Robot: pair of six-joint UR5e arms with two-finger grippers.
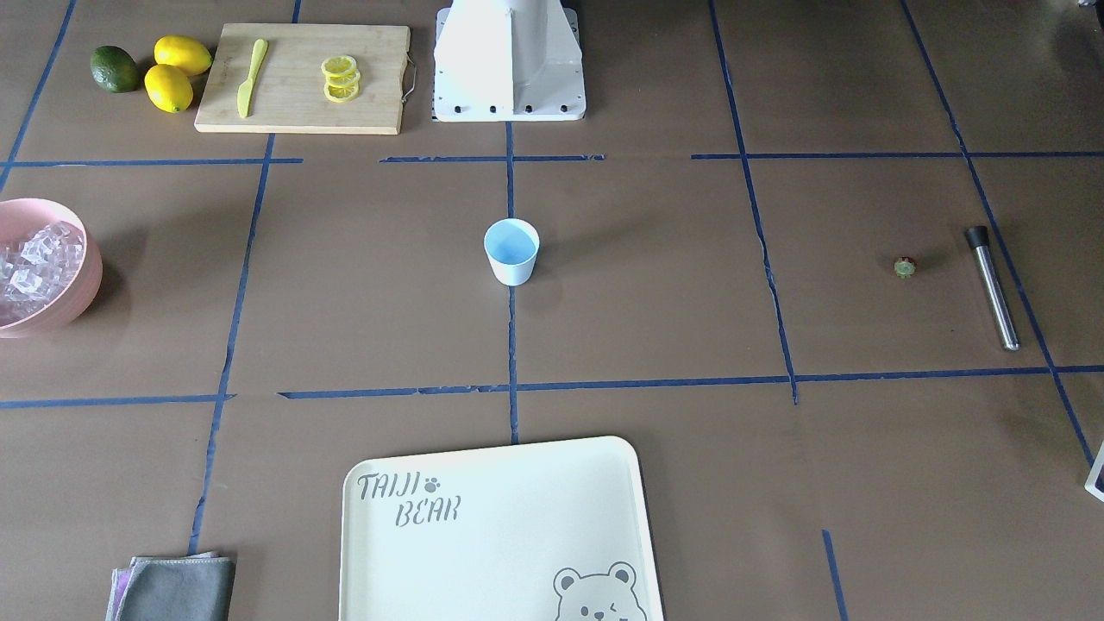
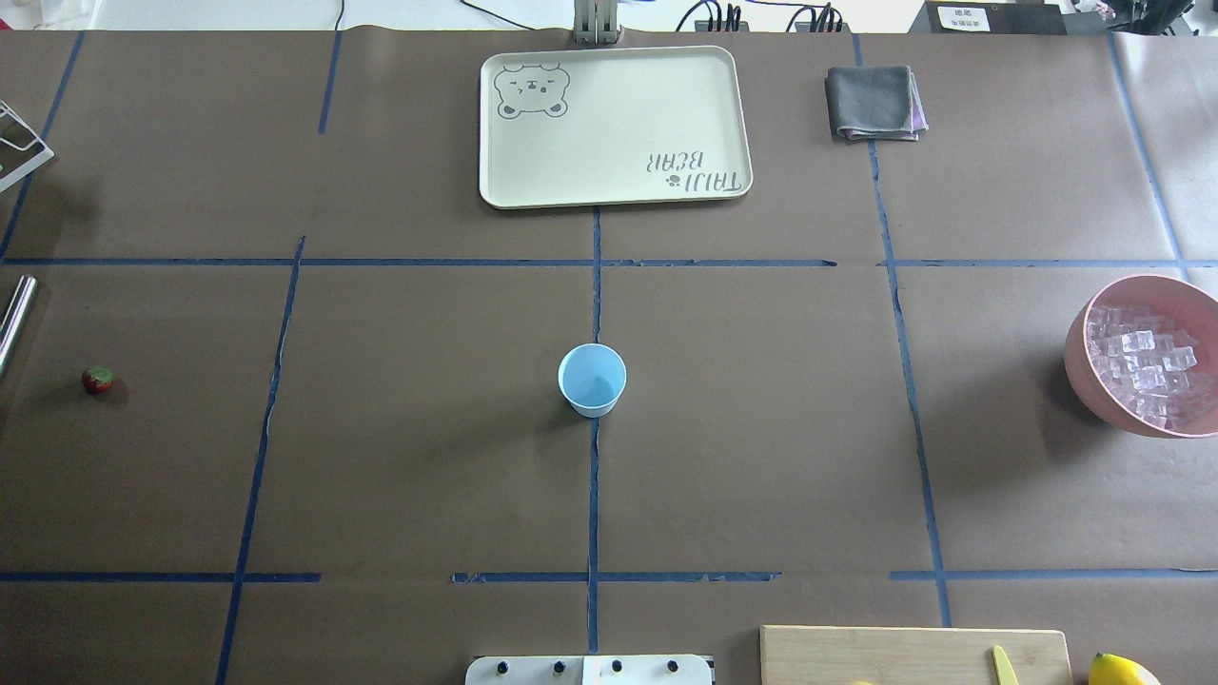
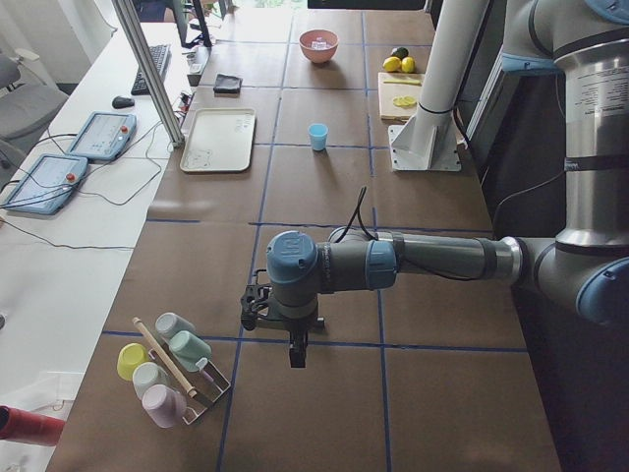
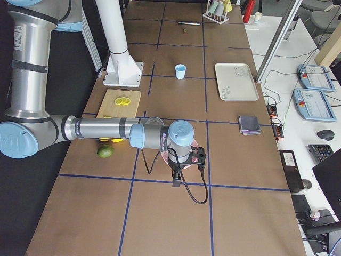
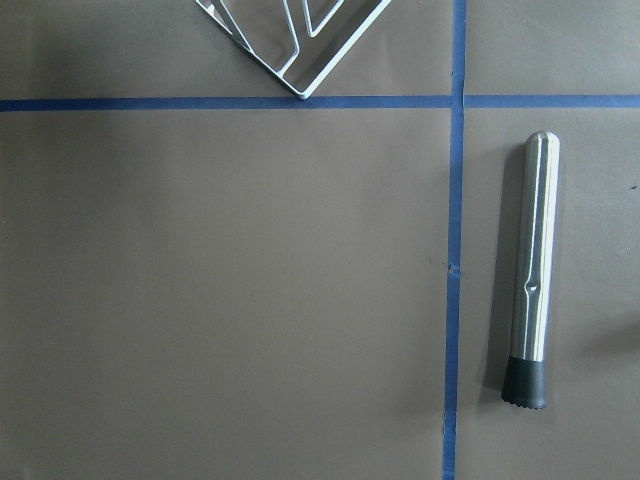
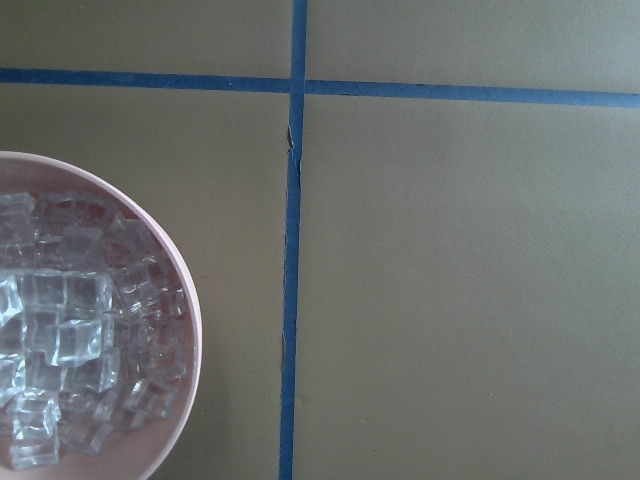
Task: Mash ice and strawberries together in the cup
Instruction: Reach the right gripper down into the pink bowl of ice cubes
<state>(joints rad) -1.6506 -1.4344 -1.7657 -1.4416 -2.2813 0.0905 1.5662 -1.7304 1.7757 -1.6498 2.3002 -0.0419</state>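
The light-blue cup (image 1: 511, 252) stands upright and empty at the table's middle (image 2: 592, 381). The ice (image 2: 1147, 366) is heaped in a pink bowl (image 2: 1080, 362) at the robot's right; the right wrist view shows the ice (image 6: 70, 340) at its lower left. One small strawberry (image 1: 905, 267) lies on the table at the robot's left (image 2: 97, 381), beside a steel muddler (image 5: 530, 280). The left gripper (image 3: 295, 354) hangs over that end of the table. The right gripper (image 4: 176, 181) hangs over the table beside the pink bowl. I cannot tell whether either is open or shut.
A wooden cutting board (image 1: 302, 78) holds lemon slices (image 1: 341, 78) and a yellow knife (image 1: 250, 78), with two lemons (image 1: 177, 73) and an avocado (image 1: 115, 69) beside it. A cream tray (image 2: 614, 124), a grey cloth (image 2: 874, 103) and a wire cup rack (image 3: 172, 369) also show.
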